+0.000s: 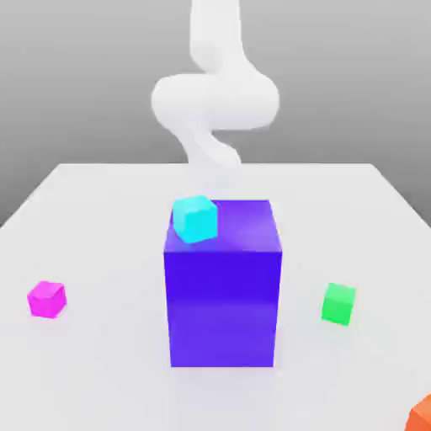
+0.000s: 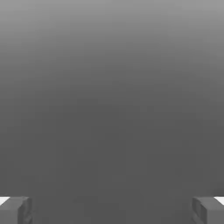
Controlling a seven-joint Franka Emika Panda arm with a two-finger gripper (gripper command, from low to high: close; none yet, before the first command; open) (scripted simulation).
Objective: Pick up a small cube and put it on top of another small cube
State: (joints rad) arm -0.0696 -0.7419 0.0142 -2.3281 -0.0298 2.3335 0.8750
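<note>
Where frame cuts corner, orange cube (image 1: 422, 416) partly cropped; hand (image 2: 112, 210) spread wide.

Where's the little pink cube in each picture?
Exterior view: the pink cube sits on the white table at the exterior view's left, apart from the big blue block, with the green cube on the other side.
Hand view: the open gripper, fingers wide apart, faces plain grey.
Shared landmark: the robot, seen as the white arm in the exterior view and as the gripper in the hand view.

Smooth matt white table (image 1: 101, 219), glossy blue-purple block (image 1: 223, 303), matt pink cube (image 1: 46, 299), green cube (image 1: 338, 304)
</note>
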